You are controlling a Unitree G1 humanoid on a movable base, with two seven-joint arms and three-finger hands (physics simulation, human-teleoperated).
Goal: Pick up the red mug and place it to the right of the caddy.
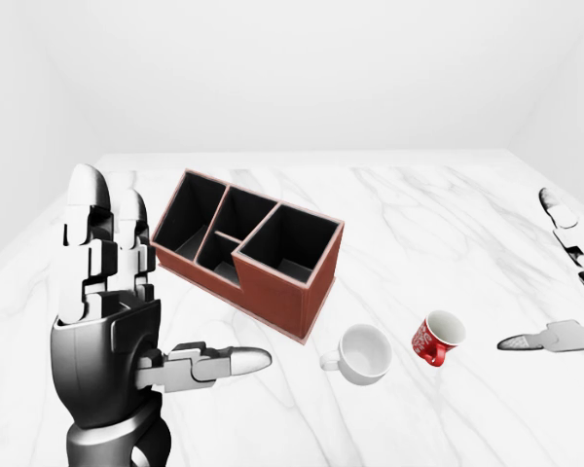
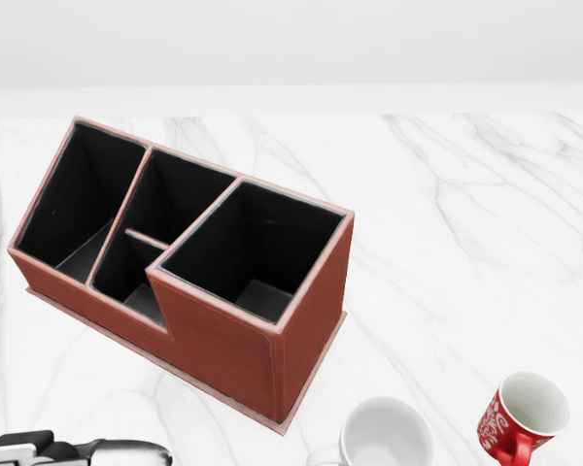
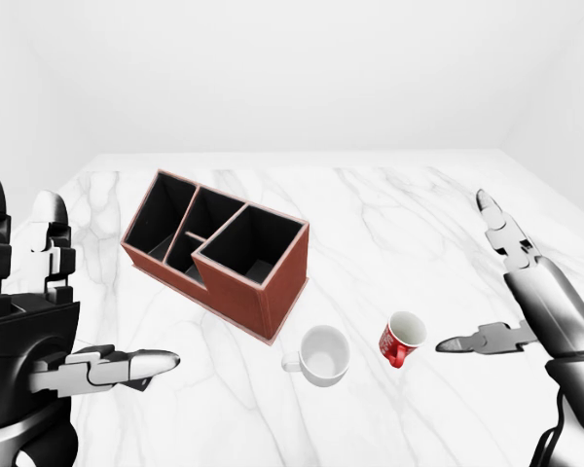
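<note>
Left-eye view: left hand (image 1: 112,321) raised at the left, fingers spread, holding nothing; brown caddy (image 1: 248,250) sits mid marble table (image 1: 419,209), angled. White mug (image 1: 362,353) lies just off the caddy's near corner, red mug (image 1: 438,338) upright beside it, toward the table's right edge. Head view: caddy's four black compartments show; both mugs at the bottom, apart from each other. Right-eye view: right hand (image 3: 526,292) spread open, near the red mug, not touching it.
</note>
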